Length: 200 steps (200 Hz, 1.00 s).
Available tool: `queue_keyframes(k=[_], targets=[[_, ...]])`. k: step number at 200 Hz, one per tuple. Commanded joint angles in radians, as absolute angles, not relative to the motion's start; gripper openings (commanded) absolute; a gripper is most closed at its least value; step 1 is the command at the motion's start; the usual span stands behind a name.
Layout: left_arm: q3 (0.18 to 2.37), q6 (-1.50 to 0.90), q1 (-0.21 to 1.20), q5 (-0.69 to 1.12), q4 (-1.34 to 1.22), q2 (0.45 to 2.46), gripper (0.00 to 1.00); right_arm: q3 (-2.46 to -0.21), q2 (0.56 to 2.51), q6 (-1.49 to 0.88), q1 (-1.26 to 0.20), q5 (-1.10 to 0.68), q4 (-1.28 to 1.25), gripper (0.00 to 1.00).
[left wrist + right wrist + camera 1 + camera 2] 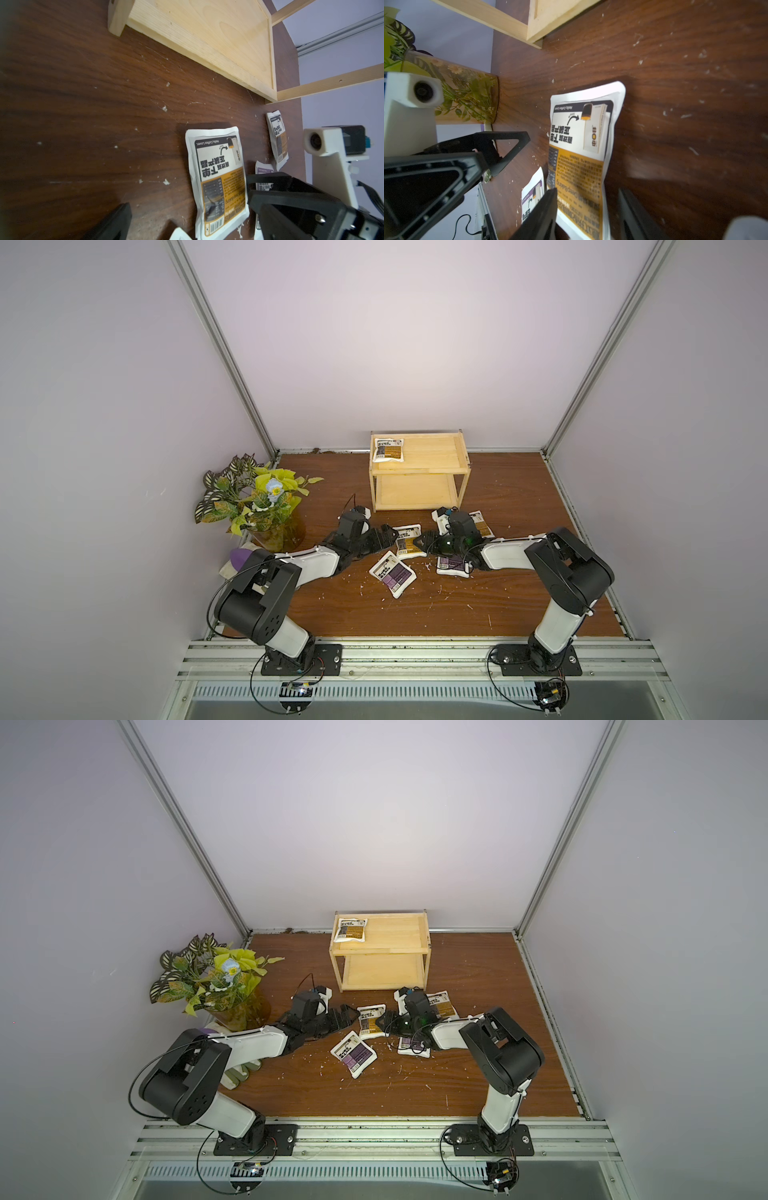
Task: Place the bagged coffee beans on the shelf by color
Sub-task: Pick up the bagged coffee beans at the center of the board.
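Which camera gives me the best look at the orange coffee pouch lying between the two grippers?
Left wrist view: the orange coffee pouch lies nearly whole and uncovered, print sharp. The right wrist view shows it larger, but one end runs out of frame. Both top views show it small, only its colour readable.

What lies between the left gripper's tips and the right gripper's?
One orange-labelled pouch lies flat between the left gripper and the right gripper, seen in both top views.
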<state>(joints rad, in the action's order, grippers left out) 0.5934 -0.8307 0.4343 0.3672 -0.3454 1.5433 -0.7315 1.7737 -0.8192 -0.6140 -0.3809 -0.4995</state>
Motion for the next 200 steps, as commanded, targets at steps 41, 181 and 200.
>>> queue_keyframes(k=[41, 181, 200], targets=[[0.588, -0.811, 0.446, 0.394, -0.396, 1.584, 0.99, -0.720, 1.799, -0.899, -0.611, -0.450, -0.617, 0.53], [0.620, -0.824, 0.470, 0.408, -0.425, 1.645, 1.00, -0.708, 1.900, -1.071, -0.625, -0.540, -0.844, 0.48], [0.620, -0.819, 0.471, 0.407, -0.421, 1.645, 0.99, -0.707, 1.911, -1.093, -0.627, -0.548, -0.880, 0.42]])
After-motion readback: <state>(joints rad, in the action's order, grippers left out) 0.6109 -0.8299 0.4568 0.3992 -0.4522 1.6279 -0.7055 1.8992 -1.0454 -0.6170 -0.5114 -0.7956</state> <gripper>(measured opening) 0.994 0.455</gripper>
